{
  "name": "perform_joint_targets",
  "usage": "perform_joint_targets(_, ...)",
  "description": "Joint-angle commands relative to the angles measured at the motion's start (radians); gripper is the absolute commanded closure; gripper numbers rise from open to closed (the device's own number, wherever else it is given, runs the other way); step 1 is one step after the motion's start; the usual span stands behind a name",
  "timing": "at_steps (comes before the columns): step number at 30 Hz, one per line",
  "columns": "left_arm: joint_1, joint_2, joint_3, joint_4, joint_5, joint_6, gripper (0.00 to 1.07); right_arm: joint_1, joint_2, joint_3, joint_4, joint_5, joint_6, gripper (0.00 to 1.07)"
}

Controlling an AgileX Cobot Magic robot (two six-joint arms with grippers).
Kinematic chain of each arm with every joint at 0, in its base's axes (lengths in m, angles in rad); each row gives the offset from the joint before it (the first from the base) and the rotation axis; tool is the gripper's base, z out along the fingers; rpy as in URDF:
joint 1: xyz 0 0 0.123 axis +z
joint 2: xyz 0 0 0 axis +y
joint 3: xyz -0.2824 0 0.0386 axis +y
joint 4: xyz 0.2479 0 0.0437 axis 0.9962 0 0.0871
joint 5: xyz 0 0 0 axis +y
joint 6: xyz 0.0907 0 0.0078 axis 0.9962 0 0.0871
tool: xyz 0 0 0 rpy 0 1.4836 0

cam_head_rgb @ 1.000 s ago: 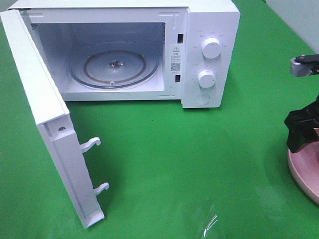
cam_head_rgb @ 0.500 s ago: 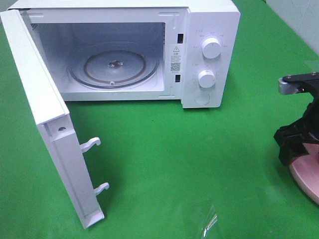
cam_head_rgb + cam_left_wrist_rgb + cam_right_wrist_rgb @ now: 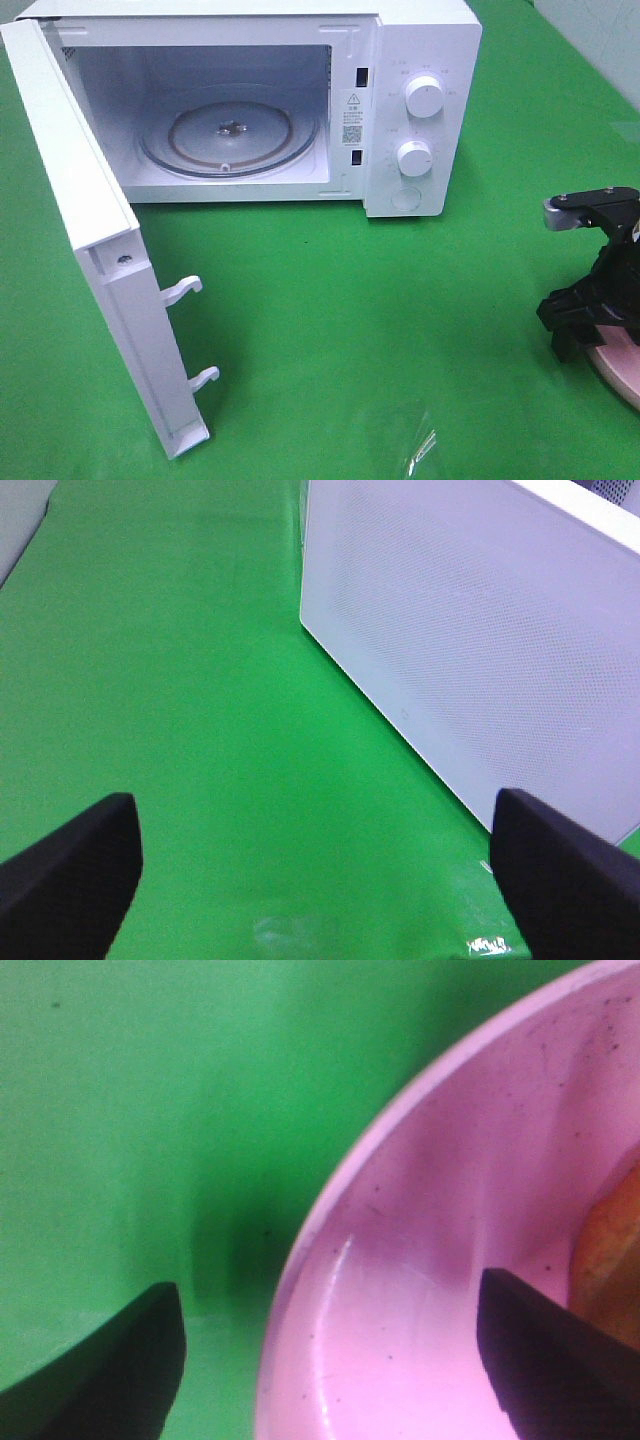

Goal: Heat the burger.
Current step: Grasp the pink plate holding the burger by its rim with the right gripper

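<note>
Left jaws gape wide — right jaws, open too, straddle the pink plate (image 3: 400, 1290) rim beside the burger (image 3: 612, 1260).

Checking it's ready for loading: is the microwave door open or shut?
Open. The door stands wide at the left of the microwave, its latch hooks exposed, and the turntable inside is in plain view.

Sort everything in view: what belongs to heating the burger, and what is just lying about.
For the job:
burger, only its edge showing
pink plate under it
microwave, door open
glass turntable

Lying about:
clear plastic scrap on the green cloth
</note>
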State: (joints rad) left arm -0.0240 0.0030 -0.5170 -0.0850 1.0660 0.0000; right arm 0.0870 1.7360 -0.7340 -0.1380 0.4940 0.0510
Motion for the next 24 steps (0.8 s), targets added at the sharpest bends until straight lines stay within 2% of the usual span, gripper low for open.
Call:
perform_joint_targets(1,-0.002,-0.002,0.0,-0.005,0.004,0.0,0.2,-0.005,0.031,0.011,-0.041,-0.012,0.036,0.31)
perform_joint_targets(24,-0.002,-0.002,0.0,-0.005,0.004,0.0,0.2,0.011,0.054,0.011,-0.028,0.03,0.079,0.34)
